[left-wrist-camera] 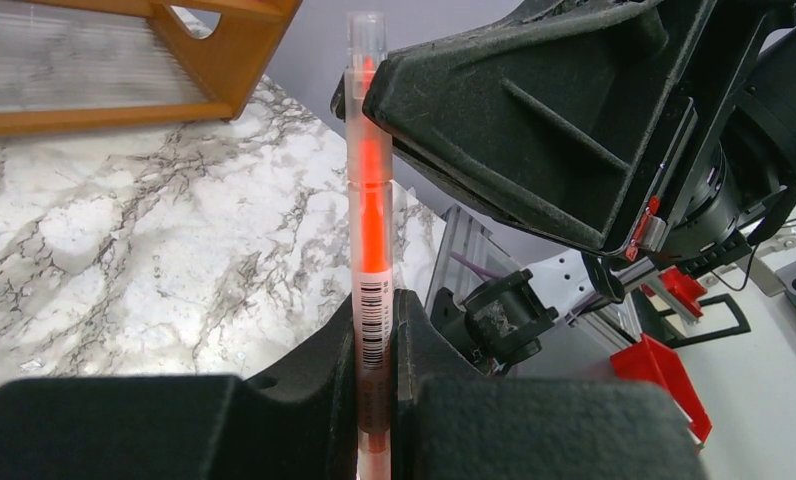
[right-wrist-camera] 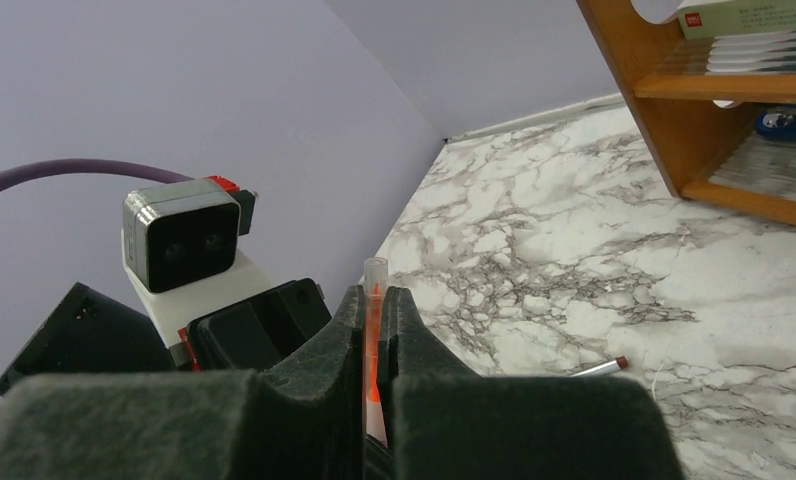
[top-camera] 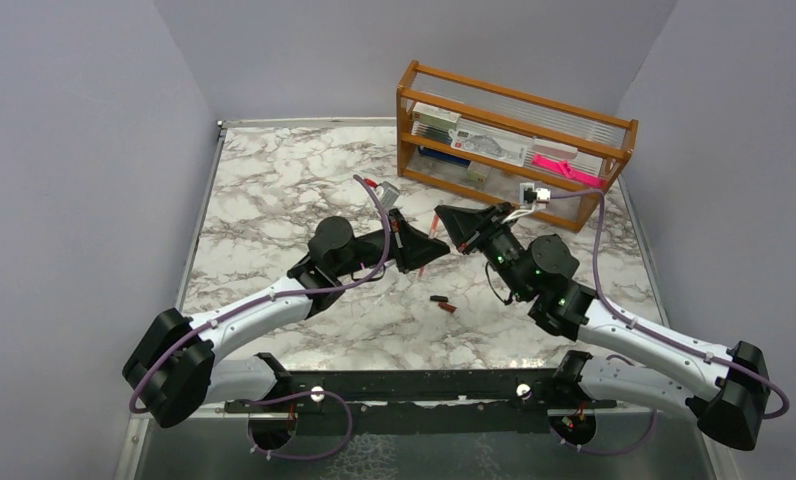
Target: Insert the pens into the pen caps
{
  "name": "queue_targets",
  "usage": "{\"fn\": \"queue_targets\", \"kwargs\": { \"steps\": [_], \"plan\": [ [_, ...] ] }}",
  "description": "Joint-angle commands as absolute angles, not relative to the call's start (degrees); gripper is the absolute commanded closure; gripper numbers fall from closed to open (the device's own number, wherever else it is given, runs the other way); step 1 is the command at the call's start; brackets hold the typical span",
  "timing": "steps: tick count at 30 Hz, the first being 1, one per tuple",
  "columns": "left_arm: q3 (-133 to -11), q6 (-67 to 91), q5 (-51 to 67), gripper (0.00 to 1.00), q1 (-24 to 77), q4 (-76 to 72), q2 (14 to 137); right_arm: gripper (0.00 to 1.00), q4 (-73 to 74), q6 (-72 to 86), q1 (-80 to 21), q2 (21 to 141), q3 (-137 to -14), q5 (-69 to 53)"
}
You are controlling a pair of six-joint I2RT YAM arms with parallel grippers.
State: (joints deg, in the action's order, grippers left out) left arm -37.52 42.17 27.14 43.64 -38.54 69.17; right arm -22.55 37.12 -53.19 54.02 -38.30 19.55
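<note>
Left gripper [left-wrist-camera: 377, 312]: your left jaws are clenched on the orange-red pen [left-wrist-camera: 366, 200], pinching its barrel just below the barcode label. The pen lies crosswise through the jaws, with its clear end sticking out to one side.

Right gripper [right-wrist-camera: 376, 300]: your right jaws are likewise clamped tight on a translucent orange-red barrel, apparently the far part of the same pen. Only the short clear end shows beyond the fingertips.

In the top view the two grippers meet tip to tip above the middle of the marble table [top-camera: 274, 200], the left gripper [top-camera: 417, 247] on one side and the right gripper [top-camera: 450, 223] on the other. The pen is held off the surface between them.

Black cap [top-camera: 437, 299] and dark red cap [top-camera: 449, 308]: these lie on the table touching or just beside each other, nearer the grippers than the arm bases. Both are free of either jaw.

Silvery pen [right-wrist-camera: 596, 369]: seen from the right wrist, it lies flat on the marble with a dark red tip.

Wooden rack [top-camera: 514, 130]: it stands at the far right of the table, with a pink strip [top-camera: 566, 168] in it.
</note>
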Motion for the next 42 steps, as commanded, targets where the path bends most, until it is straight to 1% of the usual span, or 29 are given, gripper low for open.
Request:
{"fn": "queue_targets", "kwargs": {
  "steps": [1, 6, 12, 16, 23, 31, 42],
  "plan": [
    [-40.96, 40.59, 23.82, 1.0, 43.07, -43.09, 69.02, 0.99, -19.08, 36.91, -53.44, 52.89, -36.87, 18.87],
    [-41.66, 39.84, 23.83, 1.0, 43.07, -43.1, 69.8, 0.99, -18.46, 36.58, -53.44, 54.1, -37.48, 16.0],
    [-44.12, 36.07, 23.73, 1.0, 43.03, -43.04, 70.9, 0.99, -13.37, 35.94, -53.44, 54.97, -37.96, 10.94],
    [-47.66, 34.02, 23.34, 1.0, 42.93, -42.98, 72.32, 0.99, -8.96, 36.87, -53.44, 55.44, -37.89, 7.08],
    [-54.45, 31.41, 22.94, 1.0, 42.74, -43.04, 74.93, 0.99, -8.97, 39.91, -53.44, 56.91, -33.79, 0.67],
    [-58.08, 30.22, 23.2, 1.0, 41.42, -42.99, 75.54, 0.99, -9.79, 41.5, -53.43, 58.42, -30.18, -1.69],
    [-60.06, 30.76, 24.35, 1.0, 40.61, -43.03, 76.68, 0.99, -10.72, 42.6, -53.44, 60.7, -26.79, -3.82]
  ]
}}
